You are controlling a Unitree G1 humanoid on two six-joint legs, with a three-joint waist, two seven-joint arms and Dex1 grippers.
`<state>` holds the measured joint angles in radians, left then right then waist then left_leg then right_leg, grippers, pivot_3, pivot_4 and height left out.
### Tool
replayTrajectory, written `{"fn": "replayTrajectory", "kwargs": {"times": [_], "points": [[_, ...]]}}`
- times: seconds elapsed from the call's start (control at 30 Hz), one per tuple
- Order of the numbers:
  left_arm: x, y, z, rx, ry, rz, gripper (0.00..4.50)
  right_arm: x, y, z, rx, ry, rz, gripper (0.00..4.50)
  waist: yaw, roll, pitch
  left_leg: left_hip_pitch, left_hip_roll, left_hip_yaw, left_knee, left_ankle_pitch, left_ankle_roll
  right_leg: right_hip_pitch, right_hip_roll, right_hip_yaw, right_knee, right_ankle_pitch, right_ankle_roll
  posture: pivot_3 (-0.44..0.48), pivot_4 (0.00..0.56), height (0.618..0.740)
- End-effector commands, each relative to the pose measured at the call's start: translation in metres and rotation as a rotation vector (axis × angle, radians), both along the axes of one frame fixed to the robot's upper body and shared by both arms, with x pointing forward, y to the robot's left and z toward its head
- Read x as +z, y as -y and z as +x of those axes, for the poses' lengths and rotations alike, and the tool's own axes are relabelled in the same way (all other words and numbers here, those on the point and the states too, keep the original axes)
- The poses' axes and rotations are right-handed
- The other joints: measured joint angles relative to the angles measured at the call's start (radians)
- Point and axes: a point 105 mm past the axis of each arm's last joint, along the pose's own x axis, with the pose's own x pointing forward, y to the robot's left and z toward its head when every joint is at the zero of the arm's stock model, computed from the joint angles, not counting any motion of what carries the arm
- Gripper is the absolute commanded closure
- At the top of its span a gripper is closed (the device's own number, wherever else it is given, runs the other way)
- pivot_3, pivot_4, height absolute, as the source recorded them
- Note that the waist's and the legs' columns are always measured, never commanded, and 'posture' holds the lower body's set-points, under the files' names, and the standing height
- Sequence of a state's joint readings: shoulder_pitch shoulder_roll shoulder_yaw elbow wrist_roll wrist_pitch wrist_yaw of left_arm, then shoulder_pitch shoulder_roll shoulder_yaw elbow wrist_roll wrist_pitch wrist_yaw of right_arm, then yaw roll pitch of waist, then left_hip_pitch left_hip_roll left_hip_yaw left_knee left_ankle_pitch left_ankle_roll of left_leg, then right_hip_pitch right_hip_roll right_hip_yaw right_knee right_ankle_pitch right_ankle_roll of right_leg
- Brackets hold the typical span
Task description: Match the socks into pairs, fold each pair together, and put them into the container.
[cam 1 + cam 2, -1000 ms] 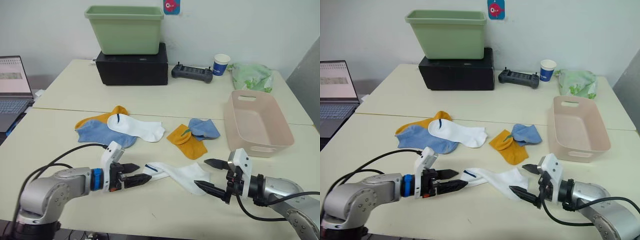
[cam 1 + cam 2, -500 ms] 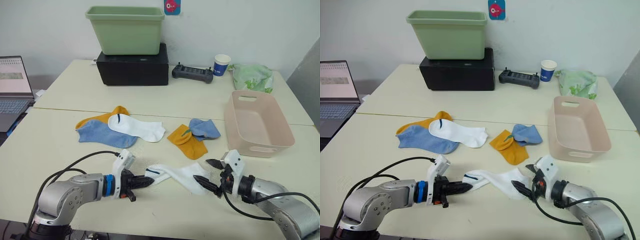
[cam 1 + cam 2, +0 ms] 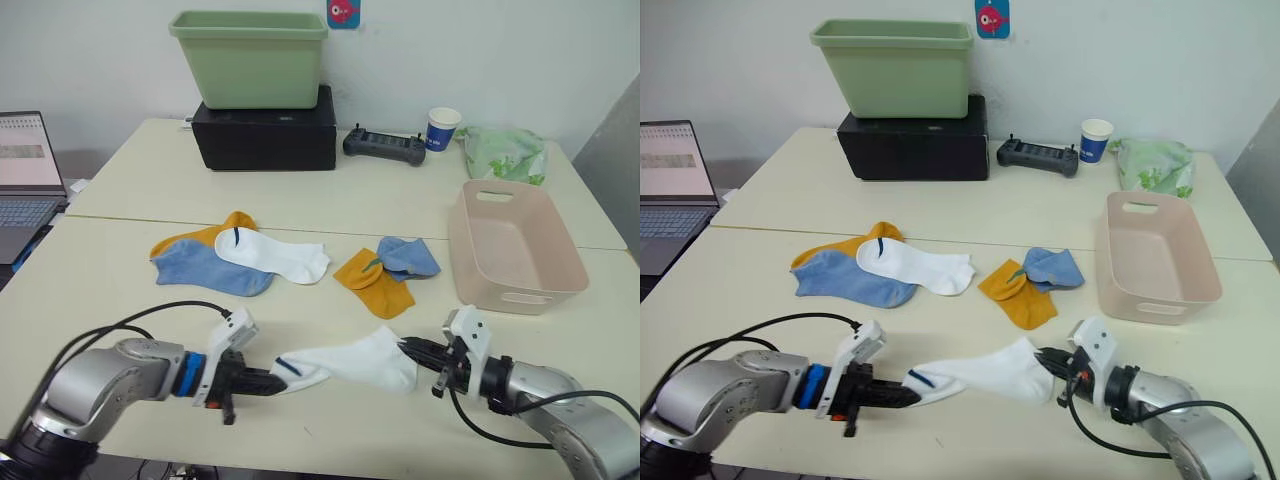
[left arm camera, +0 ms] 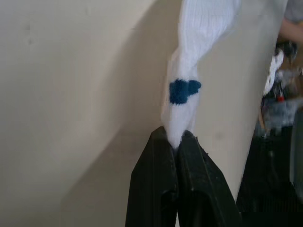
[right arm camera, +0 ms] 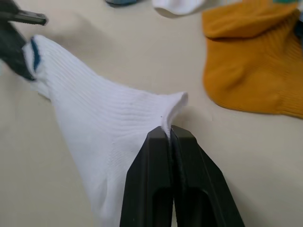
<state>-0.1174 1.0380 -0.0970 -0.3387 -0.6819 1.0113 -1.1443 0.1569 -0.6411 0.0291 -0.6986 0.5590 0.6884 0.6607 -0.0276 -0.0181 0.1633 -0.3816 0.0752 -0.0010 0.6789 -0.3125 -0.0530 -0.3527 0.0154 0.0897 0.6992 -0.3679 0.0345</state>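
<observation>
A white sock [image 3: 350, 362] with a blue mark at its cuff [image 4: 182, 90] is stretched low over the table's front, one end in each gripper. My left gripper [image 3: 262, 381] is shut on the cuff end, my right gripper [image 3: 408, 347] shut on the other end [image 5: 169, 132]. Farther back on the left, a second white sock [image 3: 275, 256] lies over a light blue sock [image 3: 205, 268] and a mustard sock [image 3: 225, 228]. At the centre, another mustard sock [image 3: 375, 283] overlaps another light blue one [image 3: 408, 258]. The pale pink container [image 3: 510, 296] stands at the right, nothing in it.
At the back a light green tub [image 3: 248, 58] sits on a black box [image 3: 265, 130]. A black controller [image 3: 383, 146], a paper cup [image 3: 441, 128] and a pale green bag [image 3: 505, 153] lie at the back right. An open laptop [image 3: 25, 165] is at the far left.
Both grippers went from open to shut on the ends of the near white sock. The sock, twisted before, is now pulled out straighter and nearer the front edge.
</observation>
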Motion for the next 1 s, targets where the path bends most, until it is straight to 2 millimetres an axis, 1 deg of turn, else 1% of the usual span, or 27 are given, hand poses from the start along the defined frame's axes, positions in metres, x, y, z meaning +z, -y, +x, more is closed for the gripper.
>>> {"fn": "replayTrajectory", "kwargs": {"times": [0.03, 0.13, 0.27, 0.33, 0.4, 0.5, 0.6, 0.63, 0.67, 0.73, 0.77, 0.87, 0.93, 1.0], "points": [[0.015, -0.006, -0.002, -0.147, 0.011, -0.001, 4.5, 0.023, -0.01, -0.02, 0.087, -0.034, 0.078, 4.46, 0.0, 0.0, 0.0, 0.0, 0.0, 0.0, 0.0, 0.0, 0.0, 0.0, 0.0, 0.0, 0.0, 0.0, 0.0, 0.0, 0.15, 0.72], [0.016, -0.011, -0.002, -0.221, 0.008, 0.023, 4.5, 0.022, -0.009, -0.025, 0.078, -0.107, 0.096, 4.46, 0.0, 0.0, 0.0, 0.0, 0.0, 0.002, 0.0, 0.0, 0.0, 0.0, 0.0, 0.0, -0.001, 0.0, 0.0, 0.0, 0.15, 0.72], [0.007, -0.014, 0.007, -0.249, 0.022, 0.059, 4.5, 0.011, -0.003, -0.021, 0.02, -0.135, 0.041, 4.46, 0.0, 0.0, 0.0, -0.001, -0.002, 0.003, 0.0, -0.001, 0.002, -0.001, 0.0, 0.0, -0.001, 0.0, 0.0, 0.0, 0.15, 0.72], [-0.008, -0.017, 0.029, -0.206, 0.092, 0.11, 4.5, 0.0, 0.006, -0.01, -0.063, -0.119, -0.019, 4.46, 0.0, 0.0, 0.0, 0.0, -0.002, 0.003, 0.0, -0.002, 0.004, -0.001, 0.0, 0.001, -0.001, 0.0, 0.0, 0.0, 0.15, 0.72], [-0.016, -0.016, 0.041, -0.184, 0.121, 0.129, 4.5, -0.005, 0.009, -0.005, -0.092, -0.112, -0.046, 4.46, 0.002, -0.001, 0.0, -0.001, -0.003, 0.003, 0.001, -0.003, 0.005, -0.001, 0.0, 0.0, -0.001, 0.0, 0.0, 0.0, 0.15, 0.72], [-0.012, -0.008, 0.044, -0.171, 0.114, 0.063, 4.5, -0.01, 0.007, -0.004, -0.079, -0.097, -0.073, 4.46, 0.003, 0.0, 0.0, -0.001, -0.004, 0.003, 0.001, -0.003, 0.005, -0.001, -0.001, 0.0, -0.001, 0.0, 0.0, 0.0, 0.15, 0.72], [-0.01, -0.008, 0.045, -0.159, 0.13, 0.054, 4.5, -0.011, 0.005, -0.005, -0.063, -0.096, -0.074, 4.46, 0.003, 0.0, 0.0, -0.001, -0.004, 0.002, 0.001, -0.002, 0.005, -0.001, -0.001, 0.0, -0.001, 0.0, 0.0, 0.0, 0.15, 0.72], [-0.005, -0.007, 0.046, -0.129, 0.136, 0.033, 4.5, -0.012, 0.005, -0.004, -0.074, -0.084, -0.079, 4.46, 0.003, 0.0, 0.0, -0.001, -0.004, 0.002, 0.001, -0.002, 0.005, -0.001, -0.001, 0.0, -0.001, 0.0, 0.0, 0.0, 0.15, 0.72], [0.0, -0.007, 0.046, -0.11, 0.154, 0.012, 4.08, -0.011, 0.006, -0.002, -0.08, -0.062, -0.084, 4.26, 0.001, 0.0, 0.0, -0.001, -0.004, 0.002, 0.001, -0.002, 0.005, -0.001, -0.001, 0.001, 0.0, 0.0, 0.0, 0.0, 0.15, 0.72], [0.006, -0.008, 0.047, -0.078, 0.193, -0.003, 3.6, -0.009, 0.006, -0.001, -0.08, -0.037, -0.086, 3.76, 0.001, 0.0, 0.0, -0.001, -0.004, 0.0, 0.001, -0.002, 0.005, -0.001, -0.001, 0.001, 0.0, 0.0, 0.0, 0.0, 0.15, 0.72], [0.007, -0.008, 0.048, -0.068, 0.21, 0.002, 3.29, -0.009, 0.006, -0.002, -0.076, -0.033, -0.085, 3.41, 0.001, 0.0, 0.0, -0.001, -0.003, 0.0, 0.001, -0.002, 0.005, -0.001, -0.001, 0.001, 0.0, 0.0, 0.0, 0.0, 0.15, 0.72], [0.019, -0.019, 0.043, 0.061, 0.257, -0.026, 2.32, 0.0, 0.01, -0.001, -0.077, 0.014, -0.058, 2.33, 0.0, 0.0, 0.0, -0.001, -0.002, -0.001, 0.001, -0.002, 0.005, -0.001, -0.001, 0.001, 0.0, 0.0, 0.0, 0.0, 0.15, 0.72], [0.03, -0.021, 0.037, 0.148, 0.278, -0.089, 1.7, 0.008, 0.014, -0.001, -0.077, 0.046, -0.043, 1.65, -0.004, 0.0, 0.0, -0.001, -0.001, -0.001, 0.001, -0.002, 0.005, -0.001, -0.001, 0.001, 0.0, 0.0, 0.0, 0.0, 0.15, 0.72], [0.036, -0.023, 0.031, 0.247, 0.286, -0.15, 1.0, 0.015, 0.019, -0.001, -0.085, 0.074, -0.031, 0.9, -0.002, 0.0, 0.0, -0.001, 0.001, -0.001, 0.0, -0.002, 0.004, 0.0, -0.001, 0.0, 0.0, 0.0, 0.0, 0.0, 0.15, 0.72]]}}
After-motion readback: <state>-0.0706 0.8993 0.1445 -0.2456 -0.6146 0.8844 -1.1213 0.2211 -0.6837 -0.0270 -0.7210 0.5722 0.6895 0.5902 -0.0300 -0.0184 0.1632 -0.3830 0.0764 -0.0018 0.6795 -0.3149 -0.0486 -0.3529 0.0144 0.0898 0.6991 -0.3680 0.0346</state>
